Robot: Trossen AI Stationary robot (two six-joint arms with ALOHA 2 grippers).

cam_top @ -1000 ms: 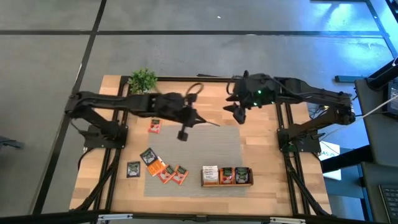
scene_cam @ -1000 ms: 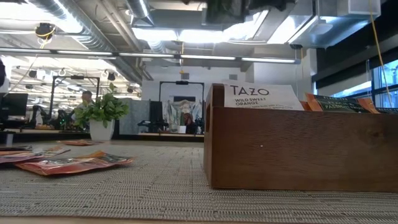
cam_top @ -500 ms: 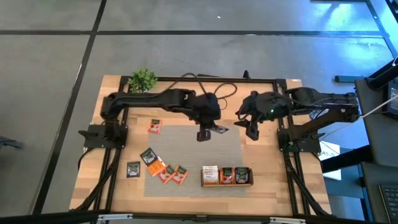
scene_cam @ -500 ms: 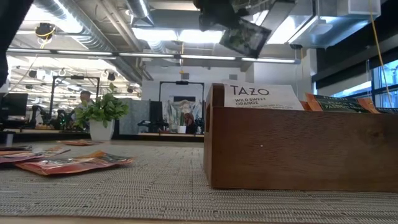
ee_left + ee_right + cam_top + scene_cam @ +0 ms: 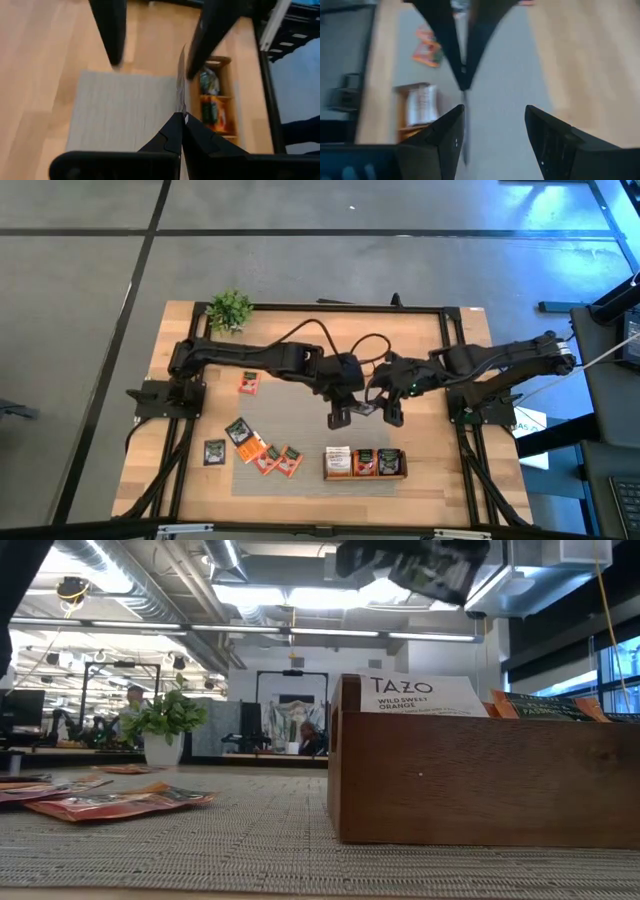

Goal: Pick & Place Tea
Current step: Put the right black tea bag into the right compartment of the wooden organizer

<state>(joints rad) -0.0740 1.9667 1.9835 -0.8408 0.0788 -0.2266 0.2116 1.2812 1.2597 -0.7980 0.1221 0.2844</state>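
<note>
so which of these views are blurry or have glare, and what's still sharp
Right wrist view: most blurred, the mat and loose sachets smeared. Left wrist view: the tray soft, the far dark fingers blurred. Low view: ceiling lights glare behind the held sachet; the tray's white sachet reads sharply. High view: even, clear.

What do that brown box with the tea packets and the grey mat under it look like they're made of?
The box looks like dark stained wood, matte: faint grain shows on its front wall. The mat seems woven, fabric or vinyl, with ribbed grey strands plainly visible.
</note>
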